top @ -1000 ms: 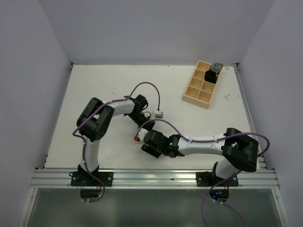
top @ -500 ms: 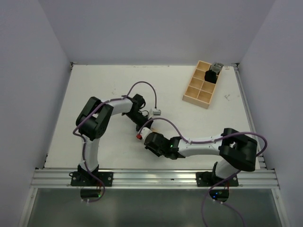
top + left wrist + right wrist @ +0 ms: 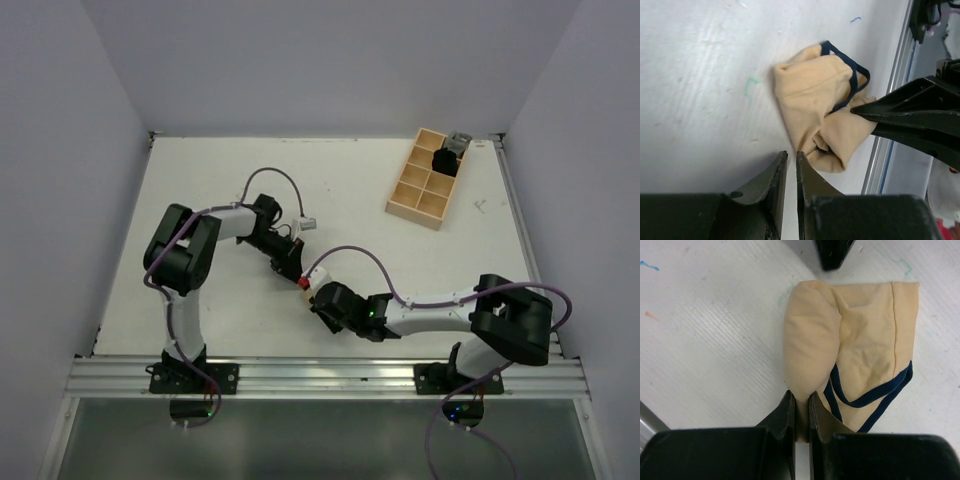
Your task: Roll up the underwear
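- Top external view: the white table (image 3: 200,180) carried no lettering large enough to read.
- A light wooden compartment tray (image 3: 412,213) sat in the upper right of the frame. A dark object (image 3: 445,160) lay in one far compartment, and a grey object (image 3: 460,140) rested at the tray's far rim.
- The left gripper (image 3: 290,262) and the right gripper (image 3: 312,295) met tip to tip near the middle of the frame. They covered the underwear, which could not be made out from above.
- Purple cables (image 3: 275,175) looped over both arms, and a metal rail (image 3: 330,375) ran along the bottom.
- Left wrist view: the underwear (image 3: 812,95) lay bunched on the table in the centre right of the frame, its dark trim (image 3: 852,67) looping at the upper right.
- The left gripper's fingers at the bottom centre stood almost together with only a slit between them. They were empty and just short of the cloth.
- From the right edge, the right gripper's black fingers (image 3: 900,117) pinched the fabric.
- A faint green mark (image 3: 752,82) and a blue mark (image 3: 855,20) were scribbles, not legible writing.
- Right wrist view: the underwear filled the centre, partly rolled on its left side, with the trim at the lower right.
- The right gripper was clamped on the roll's lower edge.
- The left gripper's dark tip showed at the top centre, just beyond the cloth.
- A blue mark (image 3: 650,265) and an orange mark (image 3: 650,315) showed on the left of the table.
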